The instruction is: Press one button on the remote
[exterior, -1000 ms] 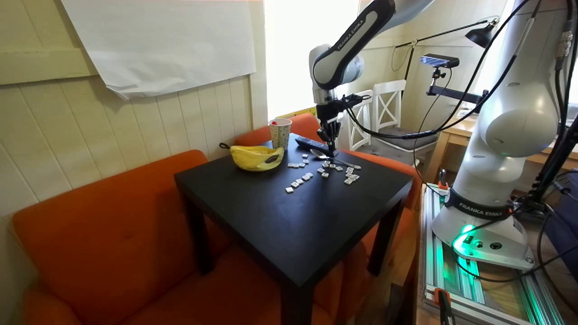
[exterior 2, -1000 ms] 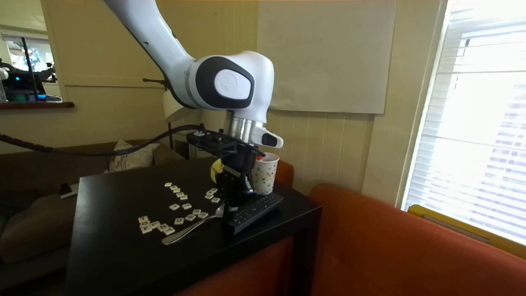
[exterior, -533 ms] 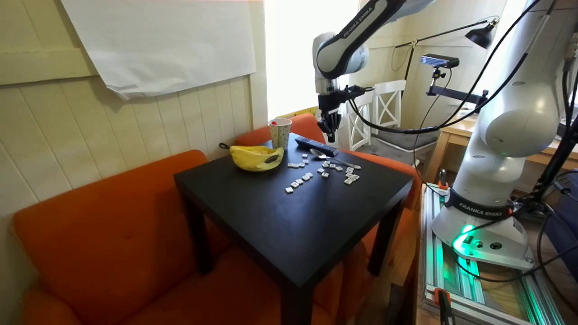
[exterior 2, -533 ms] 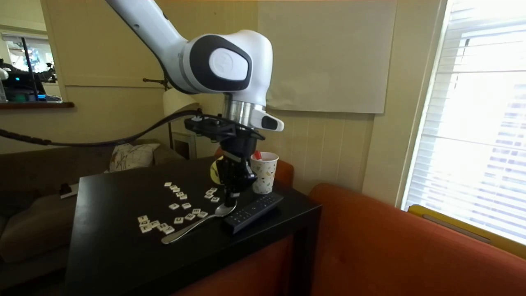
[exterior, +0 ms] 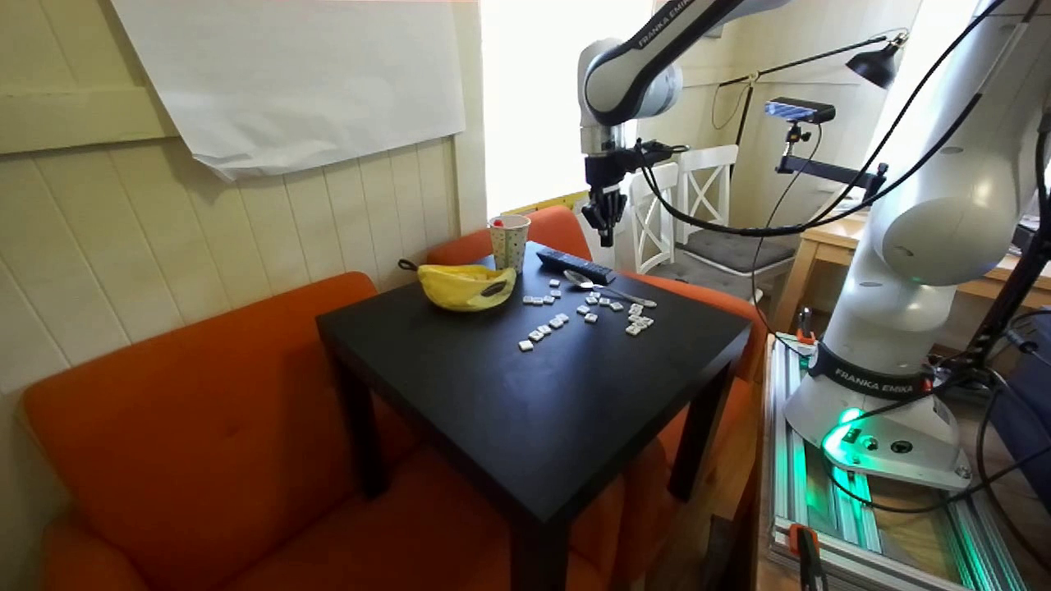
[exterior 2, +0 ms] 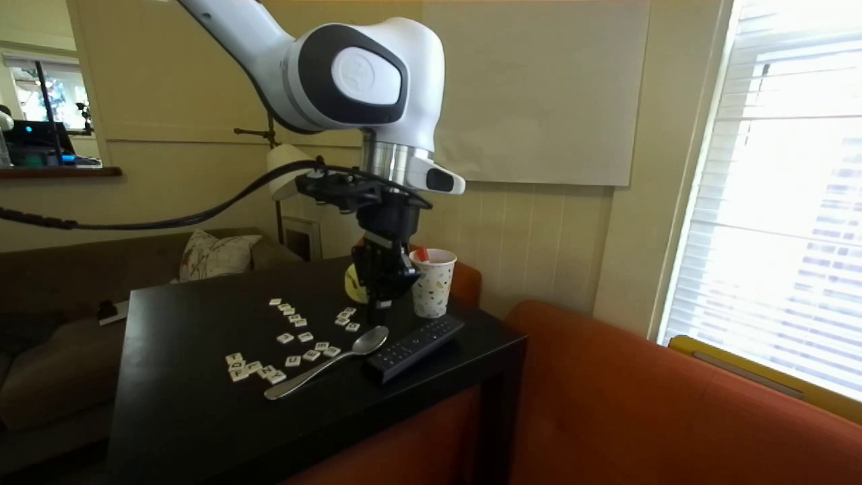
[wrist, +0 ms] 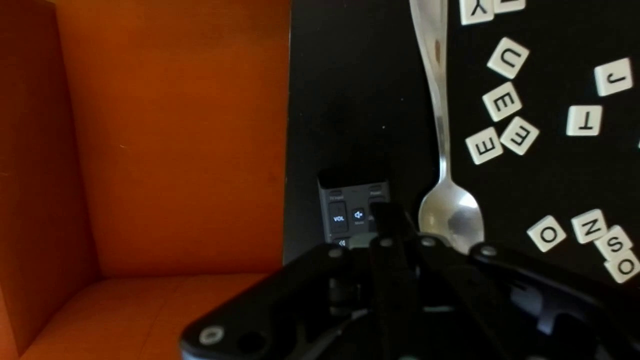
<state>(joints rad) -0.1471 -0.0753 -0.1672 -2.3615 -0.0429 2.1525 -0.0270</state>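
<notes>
The remote (exterior: 576, 267) is a slim black oblong lying flat on the black table (exterior: 493, 386). In an exterior view it lies beside the spoon, its small buttons facing up (exterior 2: 414, 347). In the wrist view only its end shows, with volume and mute buttons (wrist: 350, 212); the rest is hidden behind the gripper. My gripper (exterior: 607, 238) is above the table, apart from the remote, pointing down in both exterior views (exterior 2: 378, 316). Its fingers are together with nothing seen between them. In the wrist view the dark fingertip (wrist: 390, 215) overlaps the remote's right edge.
A metal spoon (exterior 2: 367, 341) lies right beside the remote. Several white letter tiles (exterior 2: 312, 355) are scattered past it. A patterned paper cup (exterior 2: 432, 286) stands near the remote's far end. A yellow banana-shaped holder (exterior: 466, 289) and an orange sofa (exterior: 205, 410) are close by.
My gripper has risen from the remote's end, where its tip was down at the surface, to a clear height above. The remote and the other table things have not visibly moved.
</notes>
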